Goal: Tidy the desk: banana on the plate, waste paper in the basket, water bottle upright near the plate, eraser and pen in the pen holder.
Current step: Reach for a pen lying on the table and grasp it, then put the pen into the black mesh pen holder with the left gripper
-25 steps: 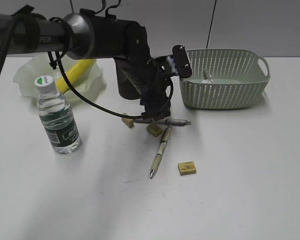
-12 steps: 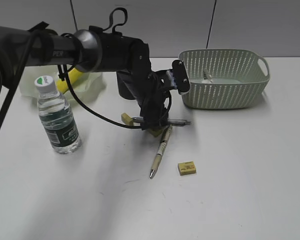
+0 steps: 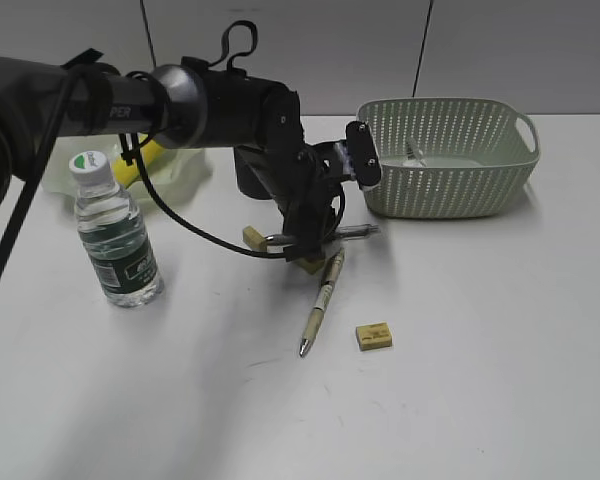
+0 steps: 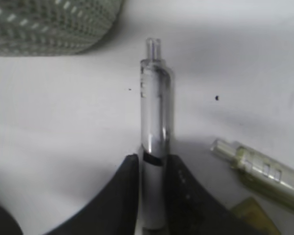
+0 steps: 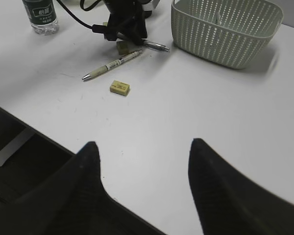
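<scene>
While I hold both arms in position, the right gripper (image 5: 142, 188) sits nearest the desk edge, its two dark fingers spread wide apart over the white desk (image 3: 480, 350) with nothing between them.

Moving inward, one tan eraser (image 3: 373, 335) lies alone on the desk. Just beyond it, a pale-barrelled pen (image 3: 320, 304) lies at a slant, its metal tip toward the near edge.

At mid-desk, the left gripper (image 3: 305, 240) is down at the surface. My left wrist view shows its black fingers (image 4: 122, 196) closed tight against both sides of a clear pen (image 4: 156, 147), whose barrel projects forward past the fingertips. Two more tan erasers sit beside this gripper: one to its left (image 3: 253, 237) and one partly under it (image 3: 310, 263).

To the left, the water bottle (image 3: 115, 235) stands upright with its cap on, near the plate (image 3: 185, 165). The banana (image 3: 145, 155) rests in that plate, largely hidden by the arm.

Behind the left arm, the pen holder (image 3: 248, 172) is only partly visible. Farthest right, the basket (image 3: 450, 155) holds a pale scrap I read as the waste paper (image 3: 414, 155).
</scene>
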